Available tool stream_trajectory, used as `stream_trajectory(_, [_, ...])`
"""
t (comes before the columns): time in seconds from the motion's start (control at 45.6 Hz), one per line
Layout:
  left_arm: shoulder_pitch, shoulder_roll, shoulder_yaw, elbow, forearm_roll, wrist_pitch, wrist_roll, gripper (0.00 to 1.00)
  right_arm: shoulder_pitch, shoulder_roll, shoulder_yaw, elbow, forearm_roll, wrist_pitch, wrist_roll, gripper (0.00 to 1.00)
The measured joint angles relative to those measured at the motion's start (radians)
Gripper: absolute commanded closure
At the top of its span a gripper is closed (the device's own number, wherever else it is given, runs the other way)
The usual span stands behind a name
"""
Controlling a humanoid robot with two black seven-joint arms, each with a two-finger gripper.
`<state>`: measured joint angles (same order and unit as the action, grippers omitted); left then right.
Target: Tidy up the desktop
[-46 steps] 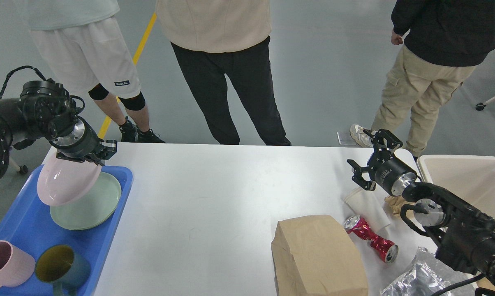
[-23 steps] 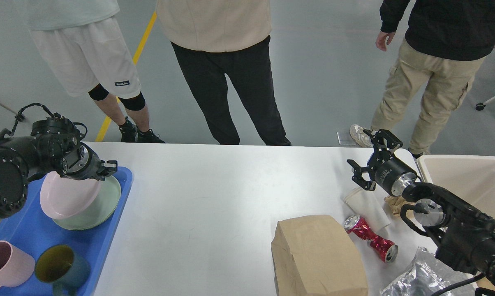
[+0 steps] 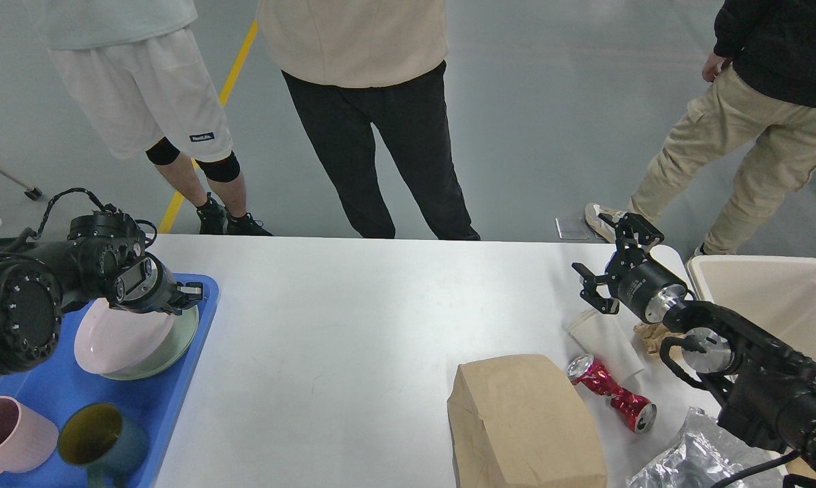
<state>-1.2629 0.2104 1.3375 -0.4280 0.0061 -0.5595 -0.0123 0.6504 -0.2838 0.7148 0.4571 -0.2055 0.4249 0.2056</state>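
The white desktop (image 3: 354, 325) fills the lower view. At its left a blue tray (image 3: 42, 386) holds a green plate (image 3: 183, 333), and a pink bowl (image 3: 120, 335) lies on the plate, slightly tilted. My left gripper (image 3: 177, 298) is shut on the bowl's far rim. My right gripper (image 3: 608, 261) is open and empty, hovering above the desktop's right end, just beyond a tipped white paper cup (image 3: 604, 342). Near it lie a crushed red can (image 3: 611, 393), a brown paper bag (image 3: 526, 420), a crumpled tan napkin (image 3: 652, 335) and a silver foil bag (image 3: 692, 461).
A pink mug (image 3: 8, 434) and a dark teal mug (image 3: 99, 440) stand at the tray's near end. A beige bin (image 3: 781, 298) sits off the table's right edge. Three people stand along the far side of the table.
My left gripper has lowered the pink bowl from a steep tilt above the tray onto the green plate. The person at the right has stepped further right. My right arm has not moved.
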Motion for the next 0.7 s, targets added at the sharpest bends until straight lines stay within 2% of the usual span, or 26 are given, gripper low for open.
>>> stream_trajectory(0.197, [-0.001, 0.000, 0.000, -0.001, 0.000, 0.001, -0.011, 0.59, 0.000, 0.000, 0.000, 0.000, 0.000, 0.000, 0.000, 0.00])
stream_trajectory(0.307, [-0.008, 0.000, 0.000, -0.002, -0.001, 0.004, -0.012, 0.42, 0.000, 0.000, 0.000, 0.000, 0.000, 0.000, 0.000, 0.00])
stream_trajectory(0.351, [-0.010, 0.000, -0.001, -0.002, -0.001, 0.004, -0.012, 0.32, 0.000, 0.000, 0.000, 0.000, 0.000, 0.000, 0.000, 0.00])
stream_trajectory(0.438, [-0.018, -0.001, -0.006, -0.006, -0.002, -0.001, -0.007, 0.06, 0.000, 0.000, 0.000, 0.000, 0.000, 0.000, 0.000, 0.00])
stream_trajectory(0.46, [-0.021, -0.002, -0.007, -0.007, -0.002, -0.004, -0.006, 0.03, 0.000, 0.000, 0.000, 0.000, 0.000, 0.000, 0.000, 0.00])
stream_trajectory(0.592, [-0.070, -0.021, -0.011, -0.026, -0.003, -0.040, -0.003, 0.03, 0.000, 0.000, 0.000, 0.000, 0.000, 0.000, 0.000, 0.00])
stream_trajectory(0.701, [-0.108, -0.053, -0.014, -0.050, -0.003, -0.117, -0.002, 0.03, 0.000, 0.000, 0.000, 0.000, 0.000, 0.000, 0.000, 0.00])
